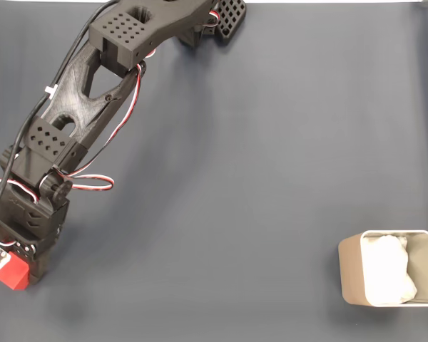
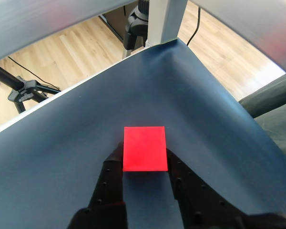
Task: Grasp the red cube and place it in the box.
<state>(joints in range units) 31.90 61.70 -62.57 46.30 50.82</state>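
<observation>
The red cube (image 1: 13, 272) sits at the far lower left of the dark blue table in the fixed view, partly covered by my gripper (image 1: 21, 265) above it. In the wrist view the red cube (image 2: 144, 148) lies between my two black fingers (image 2: 113, 164), which press against its left and right sides; my gripper (image 2: 144, 157) is shut on it. I cannot tell whether the cube rests on the cloth or is raised. The beige box (image 1: 349, 273) with white lining stands at the lower right of the fixed view, far from the gripper.
My black arm (image 1: 78, 107) stretches from its base (image 1: 214, 21) at the top centre down to the lower left, with red and white wires along it. The wrist view shows the table's far corner (image 2: 174, 43), wooden floor and a tripod (image 2: 24, 90) beyond.
</observation>
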